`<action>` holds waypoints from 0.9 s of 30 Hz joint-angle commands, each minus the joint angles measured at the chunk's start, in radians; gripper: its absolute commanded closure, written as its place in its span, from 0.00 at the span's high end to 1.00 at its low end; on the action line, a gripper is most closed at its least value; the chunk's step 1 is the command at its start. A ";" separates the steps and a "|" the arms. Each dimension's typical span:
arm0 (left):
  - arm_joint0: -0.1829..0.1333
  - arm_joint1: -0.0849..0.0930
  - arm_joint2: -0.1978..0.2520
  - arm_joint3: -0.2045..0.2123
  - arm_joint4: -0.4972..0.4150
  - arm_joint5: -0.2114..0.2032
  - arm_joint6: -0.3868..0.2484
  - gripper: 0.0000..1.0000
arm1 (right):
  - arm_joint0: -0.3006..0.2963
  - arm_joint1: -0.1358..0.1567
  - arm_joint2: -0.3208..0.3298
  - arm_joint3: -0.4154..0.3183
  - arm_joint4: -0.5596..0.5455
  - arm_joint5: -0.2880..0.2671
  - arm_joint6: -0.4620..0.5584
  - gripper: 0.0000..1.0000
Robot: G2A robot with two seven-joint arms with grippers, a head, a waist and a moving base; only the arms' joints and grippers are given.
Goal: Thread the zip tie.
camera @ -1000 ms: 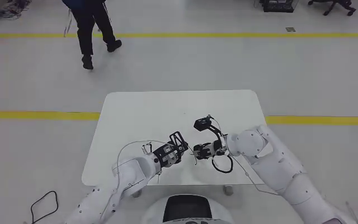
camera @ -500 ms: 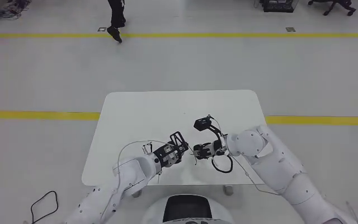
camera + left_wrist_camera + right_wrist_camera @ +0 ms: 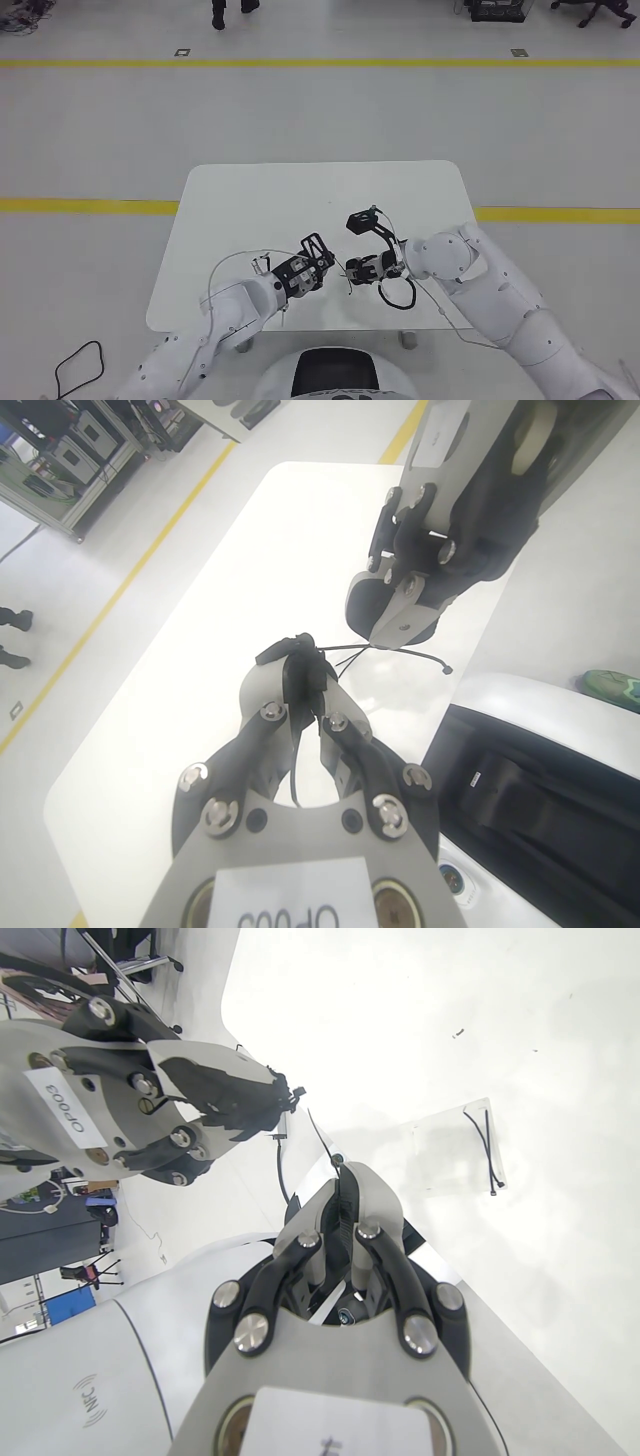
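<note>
Top view: white table (image 3: 260, 200) under zip tie (image 3: 350, 646), pale floor (image 3: 320, 120), yellow line (image 3: 300, 63) beyond.

White tabletop (image 3: 300, 190) with rounded corners, on a pale, glossy floor (image 3: 330, 120). Far yellow line (image 3: 400, 63) well beyond the far edge; near yellow line (image 3: 80, 206) passing under the tabletop's far part. Small square plates (image 3: 183, 52) set in the floor beside the far line. Black cable loop (image 3: 80, 362) off the near left corner. Metal rack (image 3: 55, 455) of equipment beyond a yellow line. Bright, even light.

Right claw (image 3: 345, 1174) clamped on zip tie (image 3: 320, 1137) (left claw (image 3: 283, 1095) just beside, likewise pinched).
</note>
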 commanded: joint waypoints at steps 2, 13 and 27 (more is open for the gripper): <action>-0.003 0.000 0.004 0.001 -0.001 -0.001 -0.001 0.00 | 0.001 0.001 -0.001 0.000 0.001 0.000 0.000 0.00; -0.013 0.000 0.014 0.006 -0.002 -0.007 -0.009 0.00 | 0.005 0.004 -0.007 0.000 0.003 0.003 -0.005 0.00; -0.019 0.003 0.027 0.006 0.015 -0.022 -0.013 0.00 | 0.010 0.008 -0.015 0.005 0.010 0.004 -0.005 0.00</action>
